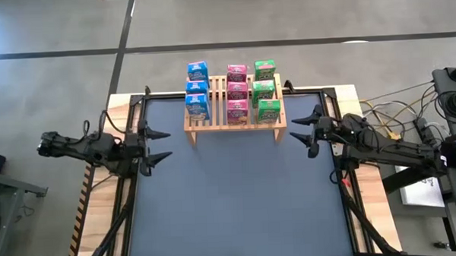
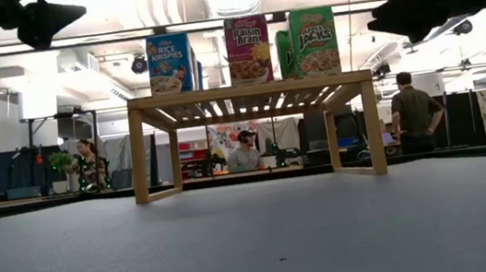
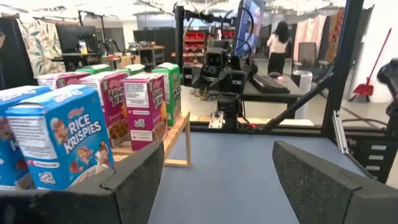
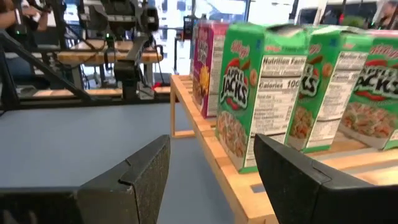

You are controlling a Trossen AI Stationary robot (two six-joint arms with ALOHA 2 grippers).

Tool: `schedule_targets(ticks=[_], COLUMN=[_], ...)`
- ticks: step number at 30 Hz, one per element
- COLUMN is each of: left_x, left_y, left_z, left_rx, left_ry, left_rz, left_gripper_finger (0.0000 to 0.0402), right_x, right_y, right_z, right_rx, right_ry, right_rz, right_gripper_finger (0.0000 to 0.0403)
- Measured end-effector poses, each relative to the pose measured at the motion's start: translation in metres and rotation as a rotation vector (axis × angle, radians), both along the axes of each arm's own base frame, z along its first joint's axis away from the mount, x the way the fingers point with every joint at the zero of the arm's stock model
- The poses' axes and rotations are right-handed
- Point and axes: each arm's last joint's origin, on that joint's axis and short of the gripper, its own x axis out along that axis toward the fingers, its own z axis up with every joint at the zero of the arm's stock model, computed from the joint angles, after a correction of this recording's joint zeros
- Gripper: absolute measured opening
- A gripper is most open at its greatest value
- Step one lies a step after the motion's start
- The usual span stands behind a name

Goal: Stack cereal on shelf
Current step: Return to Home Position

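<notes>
While cereal [image 1: 235, 92] sits on shelf [image 1: 218, 98], left hand [image 1: 168, 144], right hand [image 1: 294, 131] gape empty; each likely light, stiff: pinch narrow sides gently.

Overhead, low, wrists; common shelf [image 1: 218, 98].

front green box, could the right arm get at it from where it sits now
Probably yes. The right gripper hangs open just beside the shelf. The front green box stands at that end of it, with nothing between them.
</notes>
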Motion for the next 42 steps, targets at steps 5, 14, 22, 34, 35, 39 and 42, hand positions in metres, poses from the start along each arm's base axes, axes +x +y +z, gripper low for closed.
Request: schedule_targets(ticks=[5, 14, 22, 34, 35, 39, 42], left_x=[-0.013, -0.027, -0.018, -0.007, -0.007, -0.005, -0.004], left_y=[0.004, 0.008, 0.006, 0.004, 0.004, 0.003, 0.003], left_z=[-0.005, -0.03, -0.053, -0.085, -0.087, -0.094, -0.096], left_rx=[-0.008, -0.029, -0.063, -0.073, -0.075, -0.074, -0.071], left_ry=[-0.06, -0.139, -0.104, -0.062, -0.064, -0.06, -0.06], left_rz=[0.018, 0.054, 0.067, 0.062, 0.061, 0.061, 0.059], left_gripper_finger=[0.0284, 0.0284, 0.0284, 0.0267, 0.0258, 0.0212, 0.0169], right_x=[-0.013, -0.024, -0.013, -0.01, -0.01, -0.008, -0.007], right_y=[0.005, 0.008, 0.004, 0.001, 0.001, 0.001, 0.0], right_z=[0.003, -0.017, -0.044, -0.069, -0.069, -0.072, -0.074], right_rx=[-0.053, -0.036, -0.008, 0.071, 0.088, 0.123, 0.13], right_ry=[-0.057, -0.081, -0.093, 0.013, 0.013, 0.036, 0.061], right_rz=[-0.003, -0.011, -0.009, -0.062, -0.063, -0.064, -0.065], right_gripper_finger=[0.0221, 0.0221, 0.0221, 0.0221, 0.0221, 0.0221, 0.0221])
